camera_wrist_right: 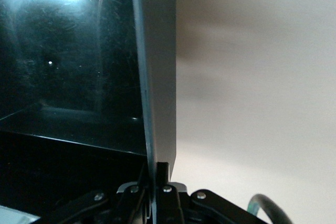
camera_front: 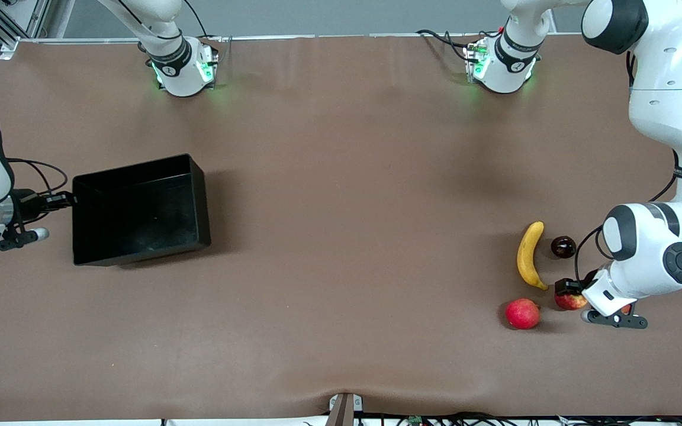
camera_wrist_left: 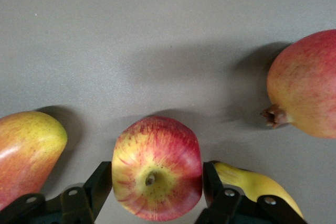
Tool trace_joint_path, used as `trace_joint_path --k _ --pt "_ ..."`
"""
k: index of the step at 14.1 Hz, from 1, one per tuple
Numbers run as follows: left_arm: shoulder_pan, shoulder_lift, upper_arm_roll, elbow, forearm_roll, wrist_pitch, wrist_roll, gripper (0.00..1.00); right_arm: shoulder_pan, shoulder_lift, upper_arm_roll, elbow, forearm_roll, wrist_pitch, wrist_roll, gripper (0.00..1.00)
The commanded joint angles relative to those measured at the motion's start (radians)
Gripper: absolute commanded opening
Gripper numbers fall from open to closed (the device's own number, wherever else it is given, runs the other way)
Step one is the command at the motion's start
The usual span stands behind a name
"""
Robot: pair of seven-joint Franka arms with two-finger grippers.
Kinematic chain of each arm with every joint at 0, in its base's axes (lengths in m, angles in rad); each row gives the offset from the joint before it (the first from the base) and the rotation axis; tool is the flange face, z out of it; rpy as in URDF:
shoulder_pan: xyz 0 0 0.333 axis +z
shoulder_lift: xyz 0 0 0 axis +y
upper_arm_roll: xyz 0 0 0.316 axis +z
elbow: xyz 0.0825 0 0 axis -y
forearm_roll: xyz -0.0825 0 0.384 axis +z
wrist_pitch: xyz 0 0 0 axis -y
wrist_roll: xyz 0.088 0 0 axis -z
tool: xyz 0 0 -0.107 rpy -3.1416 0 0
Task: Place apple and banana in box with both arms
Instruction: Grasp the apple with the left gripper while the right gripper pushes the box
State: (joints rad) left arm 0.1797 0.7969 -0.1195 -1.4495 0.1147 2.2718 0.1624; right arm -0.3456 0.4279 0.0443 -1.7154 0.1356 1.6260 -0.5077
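The apple (camera_front: 572, 301), red with yellow streaks, rests on the table at the left arm's end, beside the tip of the yellow banana (camera_front: 529, 254). My left gripper (camera_front: 570, 291) is down around it. In the left wrist view its two black fingers (camera_wrist_left: 101, 183) press on either side of the apple (camera_wrist_left: 157, 169), and the banana's tip (camera_wrist_left: 257, 187) shows just past one finger. The black box (camera_front: 140, 207) stands at the right arm's end. My right gripper (camera_front: 70, 199) is shut on its end wall (camera_wrist_right: 157, 77), pinching the thin edge.
A pinkish-red round fruit (camera_front: 522, 313) lies beside the apple, nearer the front camera. A dark round fruit (camera_front: 563, 247) sits beside the banana. In the left wrist view a red-yellow mango (camera_wrist_left: 26, 150) lies close to the apple; the left arm mostly covers it from the front.
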Motion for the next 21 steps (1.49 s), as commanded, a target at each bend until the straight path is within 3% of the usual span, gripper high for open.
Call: trace_joint_path --k 1,3,6,9,11,14,16,20,21 --pt "0.007 0.013 0.0 0.015 0.022 0.006 0.016 0.4 0.1 -0.07 -0.003 -0.007 0.094 -0.06 0.125 0.0" --pt "0.006 0.01 -0.002 0.018 0.046 0.006 0.009 0.0 0.19 -0.098 -0.003 -0.009 0.127 -0.066 0.269 0.0" --pt "0.004 -0.024 -0.003 0.023 0.036 0.0 0.005 0.0 0.374 -0.107 -0.003 -0.006 0.134 -0.029 0.482 0.0" --pt "0.006 -0.085 -0.017 0.023 0.029 -0.047 0.006 0.0 0.574 -0.094 -0.003 -0.012 0.142 0.102 0.668 0.0" --pt "-0.003 -0.135 -0.029 0.023 0.026 -0.102 0.002 0.0 0.67 -0.063 -0.003 -0.01 0.198 0.205 0.808 0.0" --pt "-0.005 -0.209 -0.09 0.023 0.014 -0.175 -0.075 0.0 0.779 0.003 -0.004 -0.007 0.285 0.342 0.9 0.0" --pt "-0.02 -0.243 -0.13 0.024 0.019 -0.221 -0.17 0.0 0.836 0.043 -0.004 -0.007 0.292 0.443 0.978 0.0" --pt "-0.094 -0.268 -0.144 0.021 0.023 -0.264 -0.343 0.0 0.91 0.104 -0.004 -0.006 0.295 0.574 1.065 0.0" --pt "-0.118 -0.278 -0.15 0.021 0.023 -0.285 -0.394 0.0 0.91 0.109 -0.004 -0.003 0.295 0.575 1.087 0.07"
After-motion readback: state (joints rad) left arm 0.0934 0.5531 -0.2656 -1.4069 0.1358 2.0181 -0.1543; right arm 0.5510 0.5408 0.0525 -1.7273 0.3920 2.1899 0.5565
